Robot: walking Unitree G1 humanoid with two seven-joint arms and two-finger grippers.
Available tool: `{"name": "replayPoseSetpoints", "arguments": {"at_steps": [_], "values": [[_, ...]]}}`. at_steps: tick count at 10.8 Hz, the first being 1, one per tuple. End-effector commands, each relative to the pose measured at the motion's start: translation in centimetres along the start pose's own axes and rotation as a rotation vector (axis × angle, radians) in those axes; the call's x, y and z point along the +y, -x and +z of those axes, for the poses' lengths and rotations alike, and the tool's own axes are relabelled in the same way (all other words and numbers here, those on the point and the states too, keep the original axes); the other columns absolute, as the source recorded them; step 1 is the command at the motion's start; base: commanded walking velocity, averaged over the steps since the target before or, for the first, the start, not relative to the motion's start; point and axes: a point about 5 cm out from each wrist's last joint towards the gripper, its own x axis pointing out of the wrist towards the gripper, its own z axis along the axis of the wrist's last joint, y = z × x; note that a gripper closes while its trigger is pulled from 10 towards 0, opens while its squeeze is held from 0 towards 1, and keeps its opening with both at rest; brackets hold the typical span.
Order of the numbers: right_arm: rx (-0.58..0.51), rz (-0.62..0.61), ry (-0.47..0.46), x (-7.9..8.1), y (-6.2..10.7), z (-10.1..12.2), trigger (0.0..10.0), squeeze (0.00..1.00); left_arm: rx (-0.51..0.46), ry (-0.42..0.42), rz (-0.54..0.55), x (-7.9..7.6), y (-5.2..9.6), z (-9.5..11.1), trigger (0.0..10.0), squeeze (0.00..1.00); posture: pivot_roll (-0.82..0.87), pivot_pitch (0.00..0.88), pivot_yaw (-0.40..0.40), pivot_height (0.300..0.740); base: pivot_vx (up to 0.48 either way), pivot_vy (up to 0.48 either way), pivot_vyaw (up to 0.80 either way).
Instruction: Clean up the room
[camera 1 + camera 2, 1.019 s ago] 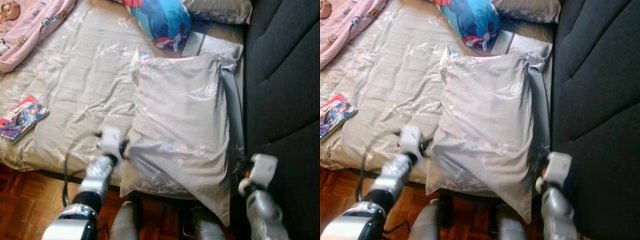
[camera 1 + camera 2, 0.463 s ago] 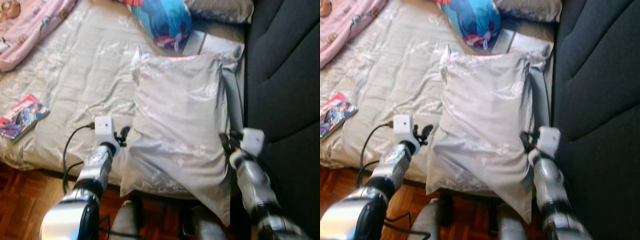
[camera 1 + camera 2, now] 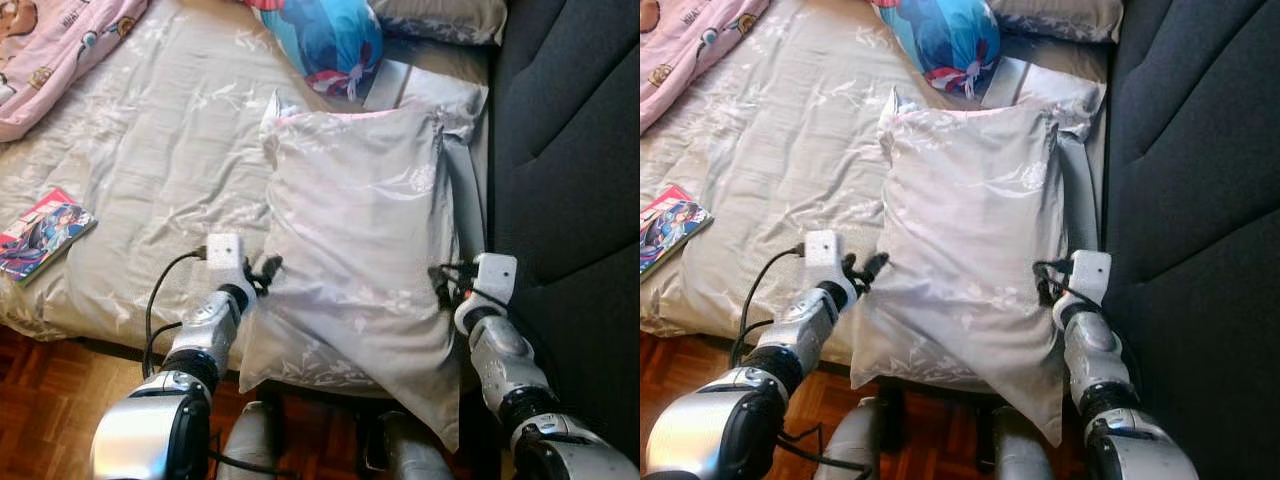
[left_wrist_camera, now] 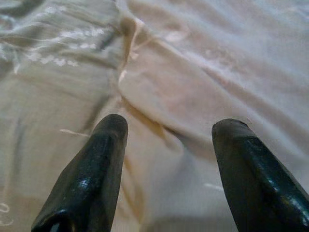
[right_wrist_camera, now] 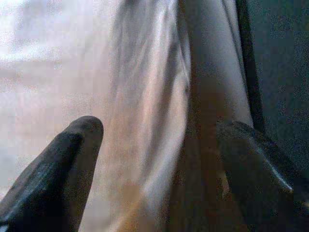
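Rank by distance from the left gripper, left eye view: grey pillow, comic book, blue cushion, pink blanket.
From the left gripper:
1. Grey pillow, right beside it.
2. Comic book, at the bed's left edge.
3. Blue cushion, up the bed.
4. Pink blanket, far left corner.

No lettering, label, brand or number can be read anywhere. The book (image 3: 43, 234) lying on the bed (image 3: 150, 150), well off from the left gripper's fingers (image 3: 268, 270), shows a colourful cover whose print is too small to make out.
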Motion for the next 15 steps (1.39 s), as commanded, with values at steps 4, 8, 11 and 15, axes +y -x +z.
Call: {"name": "replayPoseSetpoints", "arguments": {"at_steps": [4, 8, 11, 15], "values": [[0.098, -0.023, -0.018, -1.0, 0.8, -2.5, 10.0, 0.00, 0.086, 0.009, 0.000, 0.1, 0.9, -3.0, 10.0, 0.00, 0.02, 0.447, -0.009, 0.714, 0.000, 0.000, 0.00], [0.122, -0.006, -0.034, -0.7, 0.9, -3.1, 10.0, 0.00, 0.094, 0.026, 0.028, 0.2, 1.2, -3.6, 10.0, 0.00, 0.01, 0.490, -0.015, 0.714, 0.000, 0.000, 0.00], [0.143, 0.009, -0.035, -0.4, 1.1, -3.8, 10.0, 0.00, 0.135, 0.032, 0.016, -0.2, 1.4, -4.6, 10.0, 0.00, 0.00, 0.530, -0.021, 0.714, 0.000, 0.000, 0.00], [0.134, 0.077, -0.040, 0.8, 1.2, -4.2, 10.0, 0.00, 0.123, -0.013, 0.115, 0.3, 1.5, -4.6, 10.0, 0.00, -0.01, 0.582, -0.035, 0.714, 0.000, 0.000, 0.00]]}}
